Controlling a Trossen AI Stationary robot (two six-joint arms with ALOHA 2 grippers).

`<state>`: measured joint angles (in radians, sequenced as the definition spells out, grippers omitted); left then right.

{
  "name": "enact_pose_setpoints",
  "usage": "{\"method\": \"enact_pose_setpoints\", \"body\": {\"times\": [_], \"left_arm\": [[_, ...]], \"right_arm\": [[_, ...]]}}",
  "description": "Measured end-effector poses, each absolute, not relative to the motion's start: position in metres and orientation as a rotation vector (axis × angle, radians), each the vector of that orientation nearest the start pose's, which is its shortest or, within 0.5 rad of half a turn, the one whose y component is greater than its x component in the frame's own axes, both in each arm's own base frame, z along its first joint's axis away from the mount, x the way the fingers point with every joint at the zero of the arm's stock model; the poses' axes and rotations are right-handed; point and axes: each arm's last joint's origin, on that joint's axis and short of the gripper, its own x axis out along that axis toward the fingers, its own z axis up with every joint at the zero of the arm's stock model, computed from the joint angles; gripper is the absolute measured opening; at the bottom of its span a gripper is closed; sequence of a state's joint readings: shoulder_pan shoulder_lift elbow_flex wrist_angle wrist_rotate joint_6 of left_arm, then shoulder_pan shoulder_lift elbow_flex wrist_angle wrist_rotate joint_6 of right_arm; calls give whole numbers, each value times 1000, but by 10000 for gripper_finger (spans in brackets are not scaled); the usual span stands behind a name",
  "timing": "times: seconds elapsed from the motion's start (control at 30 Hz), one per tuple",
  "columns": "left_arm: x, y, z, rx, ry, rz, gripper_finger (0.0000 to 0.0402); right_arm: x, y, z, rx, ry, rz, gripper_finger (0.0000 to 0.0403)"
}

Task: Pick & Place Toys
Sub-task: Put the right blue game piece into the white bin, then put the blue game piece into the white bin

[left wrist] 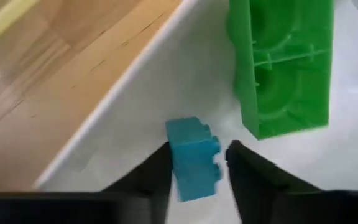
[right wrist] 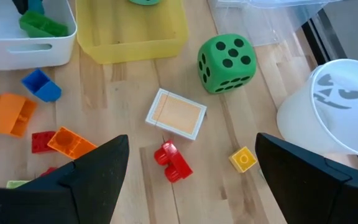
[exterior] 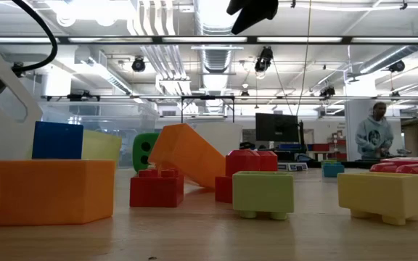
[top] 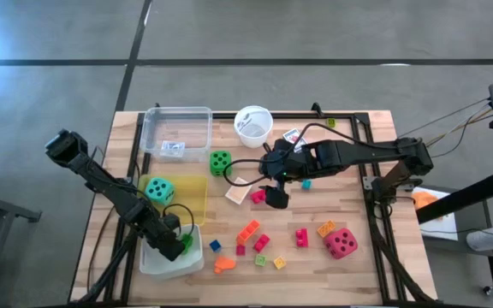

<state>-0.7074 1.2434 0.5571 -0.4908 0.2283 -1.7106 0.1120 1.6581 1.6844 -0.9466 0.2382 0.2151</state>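
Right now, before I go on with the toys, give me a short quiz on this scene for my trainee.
1. Pick one: the teal die sits in which tray? A clear, B yellow, C white.
2. True or false: the right gripper has its fingers shut on the red block.
3. In the white tray, under the left gripper, what colour is the block lying beside the small teal block?
Key: 1 B, the yellow tray. 2 False: the fingers stand wide open above it. 3 Green: the green block.
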Motion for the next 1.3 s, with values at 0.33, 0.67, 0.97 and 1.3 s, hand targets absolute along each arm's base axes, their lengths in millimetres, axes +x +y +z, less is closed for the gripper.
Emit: {"method": "enact_pose_setpoints", "body": {"times": [0.33, 0.67, 0.97, 1.3], "left_arm": [[147, -135, 156, -1111, 1507, 359, 229], [148, -137, 157, -1143, 1508, 348, 218], [150, -139, 163, -1146, 1484, 265, 218], [149, -138, 169, -1177, 1479, 225, 218]], "right_arm": [[343, 32, 357, 30, 889, -208, 345], [343, 30, 357, 34, 889, -215, 345], [343, 30, 356, 36, 889, -215, 345], [343, 30, 355, 36, 894, -215, 345]]}}
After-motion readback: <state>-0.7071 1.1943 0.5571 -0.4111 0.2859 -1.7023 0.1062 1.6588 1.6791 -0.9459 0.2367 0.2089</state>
